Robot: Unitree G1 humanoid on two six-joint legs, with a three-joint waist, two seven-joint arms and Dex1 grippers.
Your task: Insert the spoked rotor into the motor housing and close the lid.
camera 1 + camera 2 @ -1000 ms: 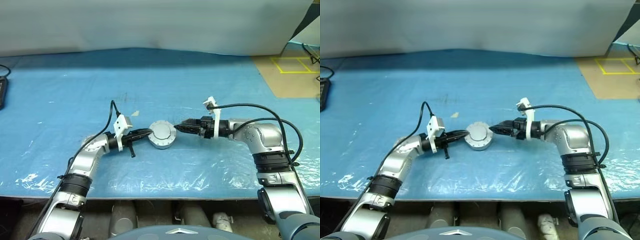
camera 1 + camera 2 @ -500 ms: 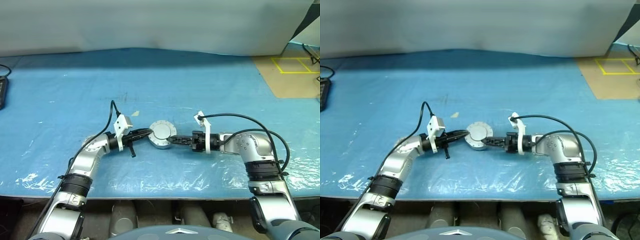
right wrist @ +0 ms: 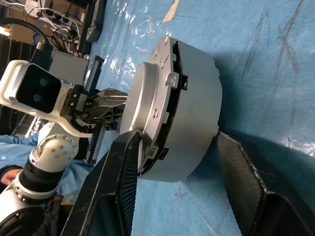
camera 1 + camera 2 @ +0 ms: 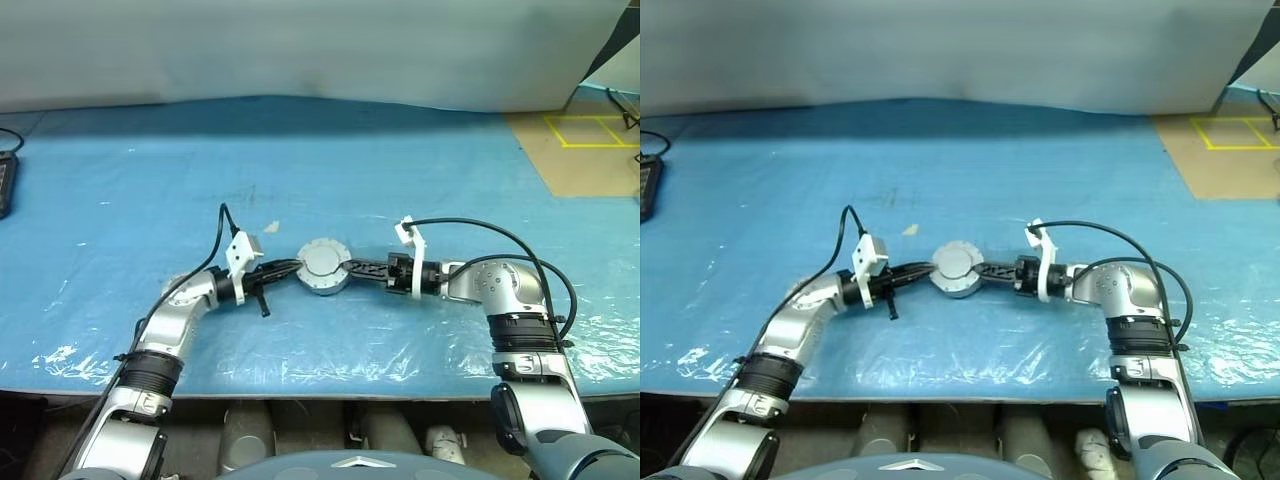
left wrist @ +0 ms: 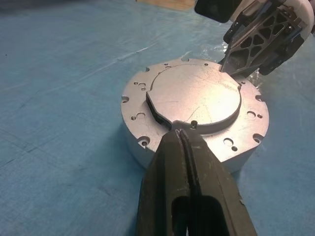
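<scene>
A blue plastic-covered table (image 4: 420, 180) runs back to a pale grey backdrop (image 4: 300, 50), with brown floor marked by yellow tape (image 4: 580, 130) at the far right. The motor housing (image 4: 324, 268) sits mid-table with the lid (image 5: 194, 96) on top, slightly proud; the left gripper (image 5: 181, 132), fingers pressed together, touches the lid's edge. Compared with a second ago, the right gripper (image 3: 182, 162) has dropped and closed in, its fingers now apart on either side of the housing.
</scene>
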